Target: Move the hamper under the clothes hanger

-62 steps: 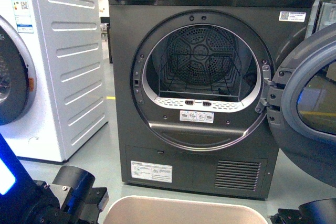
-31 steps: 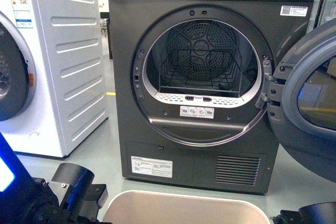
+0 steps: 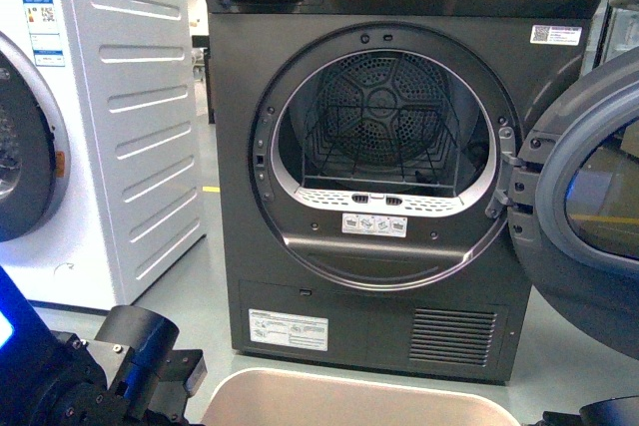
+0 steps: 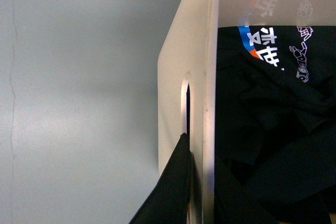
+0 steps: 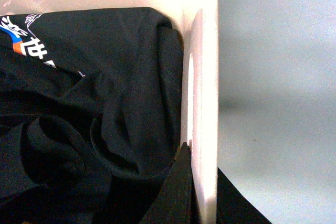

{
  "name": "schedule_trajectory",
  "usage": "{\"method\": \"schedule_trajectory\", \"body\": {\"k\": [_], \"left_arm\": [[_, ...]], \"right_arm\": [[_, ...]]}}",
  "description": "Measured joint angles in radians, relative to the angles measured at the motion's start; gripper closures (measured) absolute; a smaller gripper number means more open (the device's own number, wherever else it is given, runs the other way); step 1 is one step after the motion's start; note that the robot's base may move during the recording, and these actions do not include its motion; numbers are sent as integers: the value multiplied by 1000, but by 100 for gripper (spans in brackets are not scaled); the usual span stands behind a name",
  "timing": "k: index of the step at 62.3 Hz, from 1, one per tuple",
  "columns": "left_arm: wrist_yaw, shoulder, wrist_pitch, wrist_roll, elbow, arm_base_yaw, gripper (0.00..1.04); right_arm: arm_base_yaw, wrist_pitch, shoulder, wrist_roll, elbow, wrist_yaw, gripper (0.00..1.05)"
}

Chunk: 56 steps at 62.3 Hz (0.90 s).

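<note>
- Beige plastic hamper (image 3: 359, 396) sits low before the open dryer (image 3: 369, 326), holding black clothes (image 5: 105, 87).
- Stiff and light-looking; left gripper (image 4: 199, 153) clamps its wall by the slot handle (image 4: 185, 103), right gripper (image 5: 202, 153) the opposite wall.

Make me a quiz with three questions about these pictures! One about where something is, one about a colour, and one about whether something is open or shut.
1. Where is the black T-shirt?
A. on a chair
B. in the hamper
C. on a bed

2. What colour is the dryer?
A. dark grey
B. red
C. yellow

3. How is the dryer's door?
A. shut
B. taken off
C. swung open

Answers:
1. B, both wrist views show it lying inside the hamper's walls.
2. A, its whole front is dark grey.
3. C, the door hangs out to one side and the drum shows.
</note>
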Motion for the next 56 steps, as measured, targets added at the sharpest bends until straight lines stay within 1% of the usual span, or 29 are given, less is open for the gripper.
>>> {"method": "schedule_trajectory", "body": {"k": [16,56], "left_arm": [[-2,-80,-11,2,-15,0,101],[-3,-82,-9,2,-29,0,101]], "right_arm": [[-6,7,-65,0,-19,-10,102],[-5,14,-69,-3,-31,-11,102]]}}
